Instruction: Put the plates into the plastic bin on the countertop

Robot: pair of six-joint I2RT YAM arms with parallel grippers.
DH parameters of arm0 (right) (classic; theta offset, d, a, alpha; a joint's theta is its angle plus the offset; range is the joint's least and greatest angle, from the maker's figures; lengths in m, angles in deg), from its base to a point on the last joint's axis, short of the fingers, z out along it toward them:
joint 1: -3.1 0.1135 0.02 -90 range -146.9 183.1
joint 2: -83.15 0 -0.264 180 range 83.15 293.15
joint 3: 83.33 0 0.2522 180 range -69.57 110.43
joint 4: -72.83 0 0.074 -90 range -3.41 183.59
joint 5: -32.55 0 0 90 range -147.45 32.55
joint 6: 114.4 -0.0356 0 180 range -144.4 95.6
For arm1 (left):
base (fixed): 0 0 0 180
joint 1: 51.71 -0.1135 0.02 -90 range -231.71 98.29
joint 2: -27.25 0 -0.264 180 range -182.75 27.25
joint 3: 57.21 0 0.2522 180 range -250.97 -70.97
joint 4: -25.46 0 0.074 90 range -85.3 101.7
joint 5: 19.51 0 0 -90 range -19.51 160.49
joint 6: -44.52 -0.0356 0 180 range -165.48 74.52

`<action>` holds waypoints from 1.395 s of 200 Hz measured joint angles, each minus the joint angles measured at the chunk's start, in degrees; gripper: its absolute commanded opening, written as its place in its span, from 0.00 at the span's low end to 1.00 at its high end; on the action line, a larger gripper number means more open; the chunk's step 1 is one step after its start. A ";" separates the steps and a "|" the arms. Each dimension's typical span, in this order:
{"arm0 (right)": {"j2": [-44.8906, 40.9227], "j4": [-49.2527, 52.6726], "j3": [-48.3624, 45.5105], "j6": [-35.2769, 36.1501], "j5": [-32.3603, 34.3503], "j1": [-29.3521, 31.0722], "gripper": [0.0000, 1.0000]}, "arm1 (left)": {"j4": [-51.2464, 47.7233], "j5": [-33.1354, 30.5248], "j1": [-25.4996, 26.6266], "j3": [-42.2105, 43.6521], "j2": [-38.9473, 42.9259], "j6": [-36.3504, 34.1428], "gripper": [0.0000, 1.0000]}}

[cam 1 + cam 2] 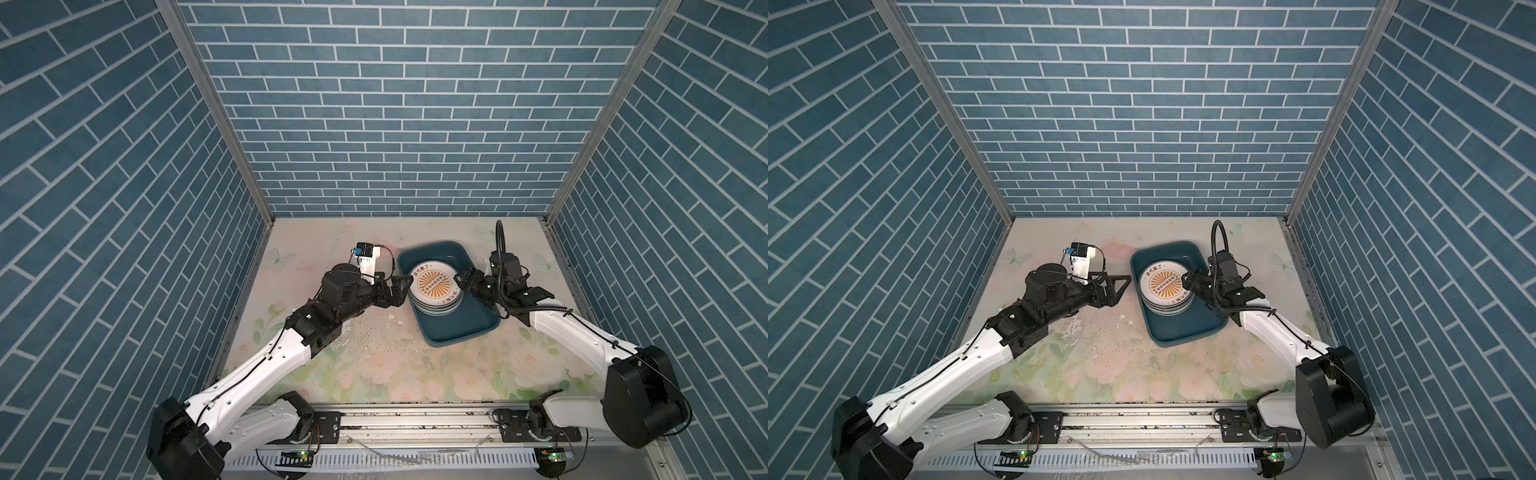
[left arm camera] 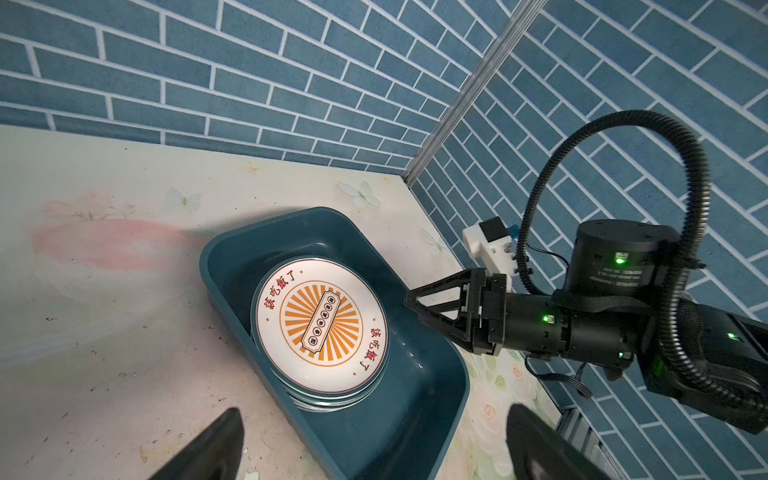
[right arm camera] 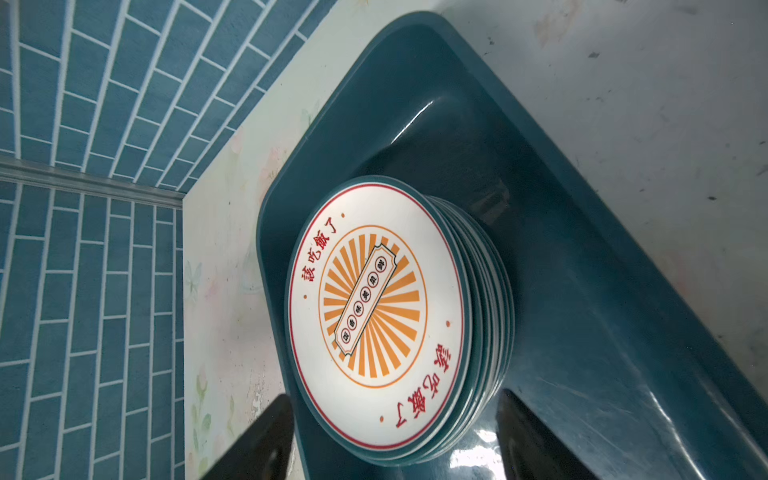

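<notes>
The right pincer (image 3: 395, 436) hangs with its two black fingers (image 3: 266, 440) spread wide on either side of the near edge of the stack of plates (image 3: 374, 307), gripping nothing. The left wrist view shows the right pincer (image 2: 415, 305) side-on, its tips just short of the top plate's rim and apart from it.

The plates (image 1: 434, 287) sit in one slightly staggered pile. The top one is white, with an orange sunburst centre, a thin red ring and red lettering. The teal edges of those underneath fan out to one side. The pile stands in the half of the plastic bin (image 1: 457, 332) nearer the back wall. In both top views the teal-blue bin lies at an angle on the flowered desk (image 1: 374, 365), right of centre.

Across the bin, the left pincer (image 1: 397, 291) is also open and holds nothing. Its fingers (image 2: 216, 449) stand far apart at the edge of its own wrist view. In a top view the left pincer (image 1: 1119, 286) sits just beside the bin's (image 1: 1187, 328) left rim, level with the plates (image 1: 1166, 284). It does not touch the rim.

Both white-and-black arms reach in from a metal rail (image 1: 415, 419) at the desk's near edge. Blue brick-patterned walls (image 1: 395, 124) close in the three other sides.
</notes>
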 measured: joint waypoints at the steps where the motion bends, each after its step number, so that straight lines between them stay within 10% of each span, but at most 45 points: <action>1: -0.22 0.15 0.00 0.13 0.20 0.02 0.85 | -0.11 -0.02 -0.02 0.00 0.04 0.00 1.00; 108: -22.82 6.45 -6.27 17.79 29.75 -2.58 0.99 | -6.49 -23.26 -2.29 2.91 11.10 -4.70 1.00; 159: -24.61 3.54 -15.13 25.49 40.65 -8.39 0.98 | 0.87 -35.67 -12.00 12.87 11.87 -10.93 1.00; 279: -15.85 -28.02 -33.11 37.20 36.61 -18.18 0.98 | 27.39 -35.43 -29.29 35.04 5.53 -26.82 0.99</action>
